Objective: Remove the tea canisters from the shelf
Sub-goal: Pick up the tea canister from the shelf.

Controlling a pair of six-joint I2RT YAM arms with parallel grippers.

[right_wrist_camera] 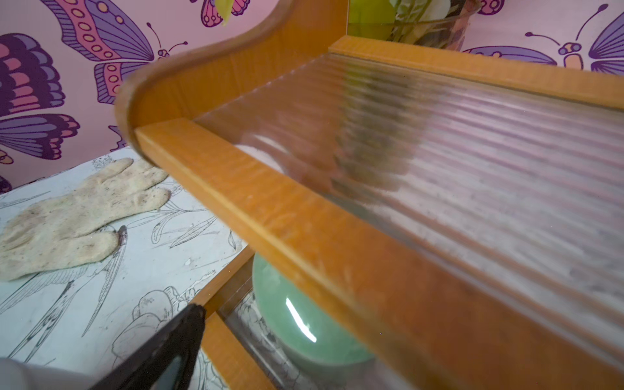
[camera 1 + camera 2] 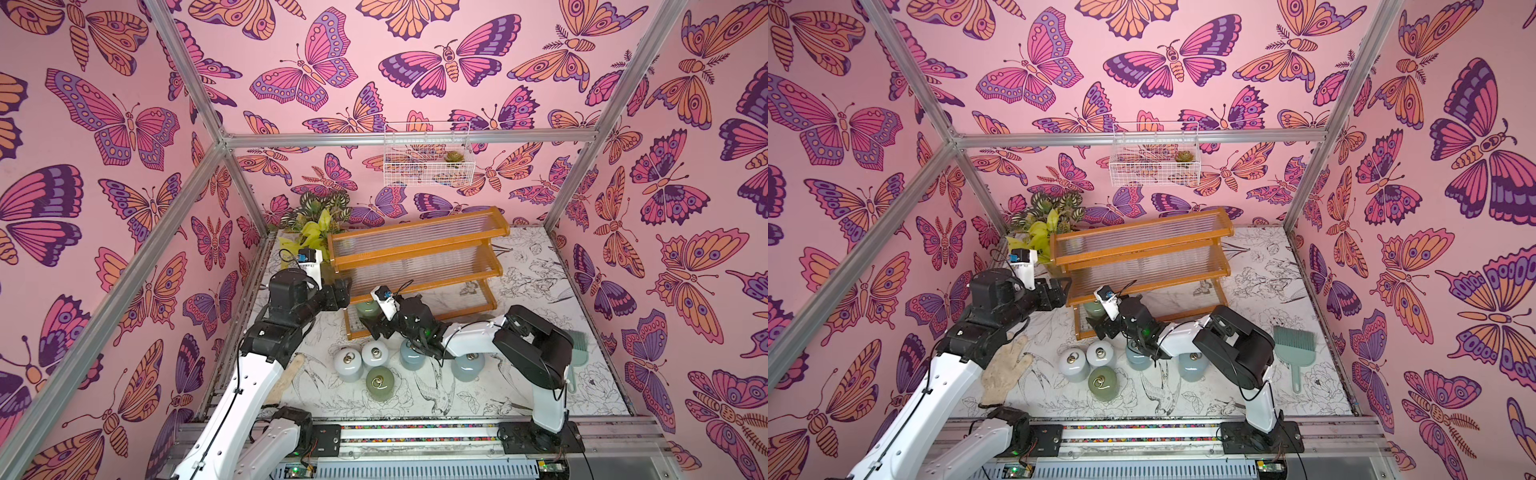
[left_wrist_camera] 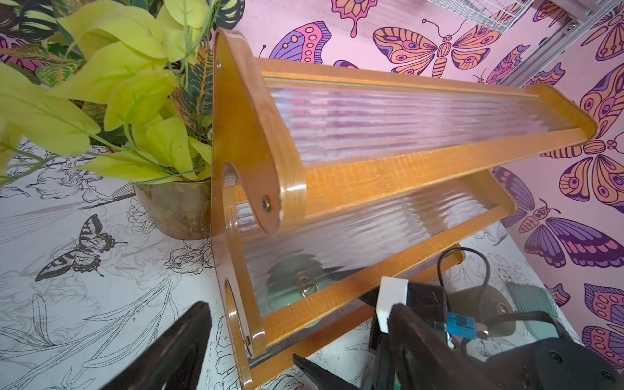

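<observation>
Hovering at the sage green canister [image 2: 367,309] sitting on the shelf [image 2: 415,248] bottom tier, the right gripper [image 2: 376,328] is holding its fingers wide, gripping nothing. The left gripper [image 2: 345,291] is hanging at the shelf's end, fingers apart, empty. In front, five canisters [image 2: 375,354] are standing on the table [image 2: 519,374].

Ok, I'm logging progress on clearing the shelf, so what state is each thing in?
Shelf: upper two tiers bare, one jar on bottom tier.
Shelf jar: green, upright, lid on, not gripped.
White jars, blue jars, loose green jar: upright on table.
Right gripper: open, at shelf jar.
Left gripper: open, empty.
Glove: flat on table.
Brush: flat on table.
</observation>
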